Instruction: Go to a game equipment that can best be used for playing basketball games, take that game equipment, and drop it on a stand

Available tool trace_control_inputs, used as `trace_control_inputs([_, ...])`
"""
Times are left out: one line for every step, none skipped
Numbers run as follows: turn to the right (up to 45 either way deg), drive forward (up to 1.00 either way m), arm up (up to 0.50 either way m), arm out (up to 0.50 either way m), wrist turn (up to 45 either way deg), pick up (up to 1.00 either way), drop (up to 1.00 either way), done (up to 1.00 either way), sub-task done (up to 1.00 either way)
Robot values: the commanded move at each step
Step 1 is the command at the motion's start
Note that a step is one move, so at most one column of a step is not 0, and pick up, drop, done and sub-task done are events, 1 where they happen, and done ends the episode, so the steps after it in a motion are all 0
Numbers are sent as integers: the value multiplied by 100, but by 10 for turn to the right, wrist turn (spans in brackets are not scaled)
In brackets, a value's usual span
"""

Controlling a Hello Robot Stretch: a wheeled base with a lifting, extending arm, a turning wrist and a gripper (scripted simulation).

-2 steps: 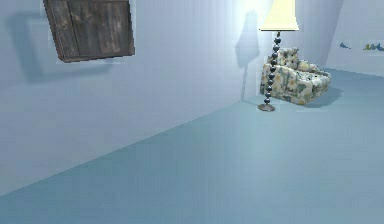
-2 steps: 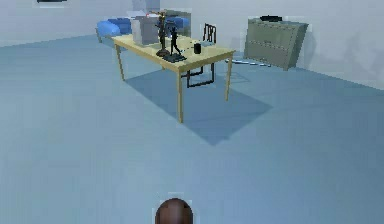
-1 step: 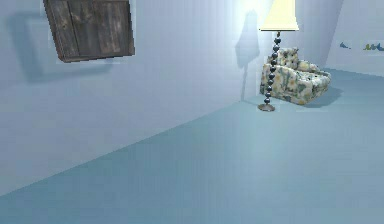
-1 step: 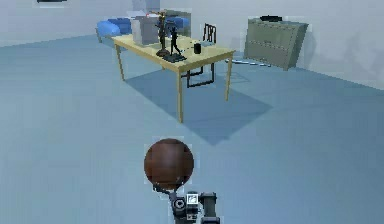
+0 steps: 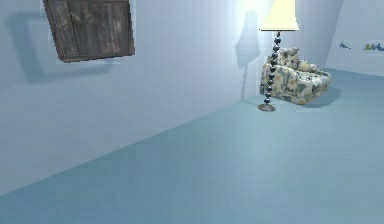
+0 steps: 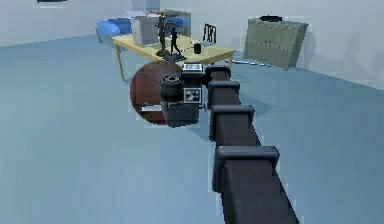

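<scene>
Ahead of me, reading left to right: a dark wooden panel [image 5: 90, 28] is hanging on the pale wall. Further along, a floor lamp [image 5: 275, 50] is standing just in front of a patterned armchair [image 5: 298, 80], probably to light the seat. Bare blue floor is lying between me and them, and I am seeing no stand there.

Out to the arm's side, again left to right: a dark red-brown ball [image 6: 148, 95] is showing just below the near edge of a yellow tabletop [image 6: 135, 45]. By its shape and colour I am taking it for the basketball. The jaws are sitting right in front of the ball, at the end of the arm [image 6: 240, 140], which is reaching out from the bottom edge, I judge so as to meet the ball. I cannot tell whether the jaws are open, closed or gripping the ball, nor whether the ball is resting on the floor. Small dark figures [image 6: 167, 40] are standing on the tabletop. At the far right a grey cabinet [image 6: 272, 42] is standing against the wall.
</scene>
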Motion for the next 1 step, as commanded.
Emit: trace_control_inputs([0, 0, 0, 0, -450, 0, 0, 0, 0])
